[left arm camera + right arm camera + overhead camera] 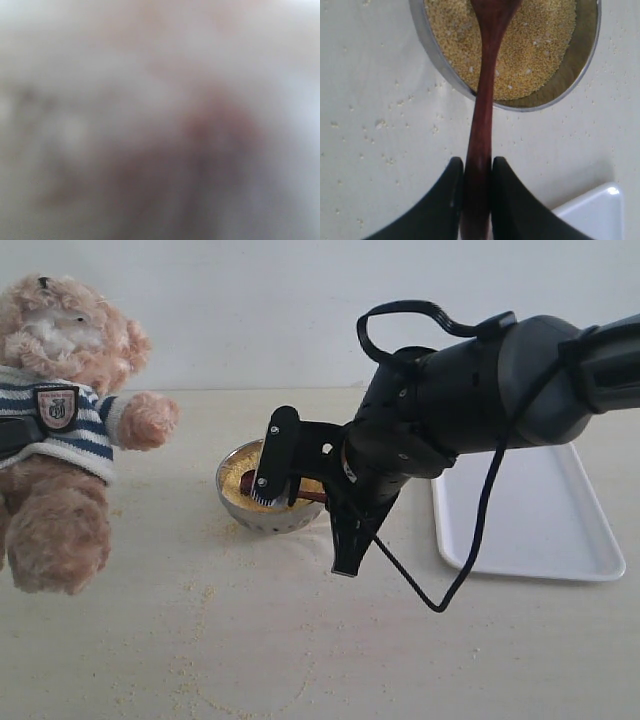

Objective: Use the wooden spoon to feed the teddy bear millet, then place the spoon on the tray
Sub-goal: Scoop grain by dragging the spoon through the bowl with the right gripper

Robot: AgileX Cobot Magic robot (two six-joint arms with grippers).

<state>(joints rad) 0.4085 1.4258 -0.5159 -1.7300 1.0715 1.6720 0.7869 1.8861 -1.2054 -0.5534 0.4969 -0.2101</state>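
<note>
A fluffy light-brown teddy bear (60,420) in a navy-and-white striped shirt with a shield badge fills the left side of the exterior view, one paw reaching out toward the middle. A dark shape sits against its shirt at the frame edge. The left wrist view is a pale blur, so I cannot tell whether the left gripper is open or closed, or whether it has hold of anything.

Yellow grains (190,640) are scattered over the pale table (300,670) in front of the bear. Near the centre stands a small round steel bowl (268,522) holding millet (540,45).

The wooden spoon (482,100), dark reddish-brown, has its head over the millet, and its slim handle crosses the bowl's rim. The right gripper (477,170) comes in from the right on a black arm. Its two black fingers (442,200) are pressed against either side of the handle, gripping it.

The white tray (540,520) lies flat on the table, further right, beside the bowl but apart from it.
</note>
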